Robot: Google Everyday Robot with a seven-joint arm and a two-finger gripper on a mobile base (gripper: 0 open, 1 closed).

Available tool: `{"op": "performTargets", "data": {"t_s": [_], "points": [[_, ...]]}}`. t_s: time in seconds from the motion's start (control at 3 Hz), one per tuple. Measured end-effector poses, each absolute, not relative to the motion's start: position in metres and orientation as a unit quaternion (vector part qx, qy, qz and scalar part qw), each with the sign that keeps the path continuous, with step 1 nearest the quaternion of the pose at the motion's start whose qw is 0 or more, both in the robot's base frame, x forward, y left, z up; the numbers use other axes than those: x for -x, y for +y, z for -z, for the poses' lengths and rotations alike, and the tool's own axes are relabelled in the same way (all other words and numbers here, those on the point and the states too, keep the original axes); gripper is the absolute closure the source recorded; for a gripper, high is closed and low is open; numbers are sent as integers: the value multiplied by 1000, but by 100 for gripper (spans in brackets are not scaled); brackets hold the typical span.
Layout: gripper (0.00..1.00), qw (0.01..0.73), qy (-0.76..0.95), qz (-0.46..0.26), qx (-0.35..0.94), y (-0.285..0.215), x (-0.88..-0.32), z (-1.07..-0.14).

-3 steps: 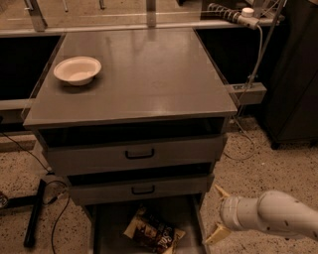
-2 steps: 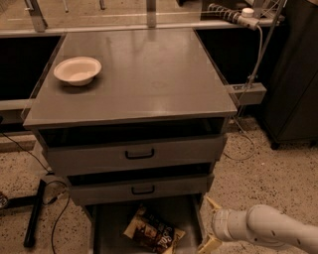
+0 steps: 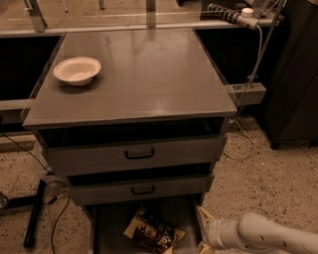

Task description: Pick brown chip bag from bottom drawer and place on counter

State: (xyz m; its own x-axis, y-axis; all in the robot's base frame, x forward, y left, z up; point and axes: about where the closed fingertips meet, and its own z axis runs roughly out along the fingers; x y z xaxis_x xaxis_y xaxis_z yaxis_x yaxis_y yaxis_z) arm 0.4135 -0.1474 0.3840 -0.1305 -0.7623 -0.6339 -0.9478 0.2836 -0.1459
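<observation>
Our end effector (image 3: 202, 232) spread open by the deep grey metal bottom drawer's (image 3: 112, 224) right side, dark brown crinkly chip bag (image 3: 153, 232) lying inside

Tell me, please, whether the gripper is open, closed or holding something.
The gripper: open, holding nothing, at the right edge of the bottom drawer, beside the brown chip bag.

A white bowl (image 3: 77, 70) is seen at the upper left, a top drawer (image 3: 94, 158) and a middle drawer (image 3: 179, 185) with black handles are stacked below, a power strip (image 3: 227, 13) with a white cable (image 3: 257, 52) is mounted at upper right, and black cables (image 3: 58, 218) are strewn on the speckled floor (image 3: 278, 183), near which the gripper (image 3: 202, 231) is held at lower right.
</observation>
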Motion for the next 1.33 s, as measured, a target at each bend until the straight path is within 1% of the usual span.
{"op": "performTargets", "data": {"t_s": [0.33, 1.0, 1.33], "points": [[0, 319, 733, -167, 576, -134, -415, -356], [0, 340, 720, -220, 563, -93, -417, -260], [0, 351, 715, -230, 559, -75, -422, -224]]}}
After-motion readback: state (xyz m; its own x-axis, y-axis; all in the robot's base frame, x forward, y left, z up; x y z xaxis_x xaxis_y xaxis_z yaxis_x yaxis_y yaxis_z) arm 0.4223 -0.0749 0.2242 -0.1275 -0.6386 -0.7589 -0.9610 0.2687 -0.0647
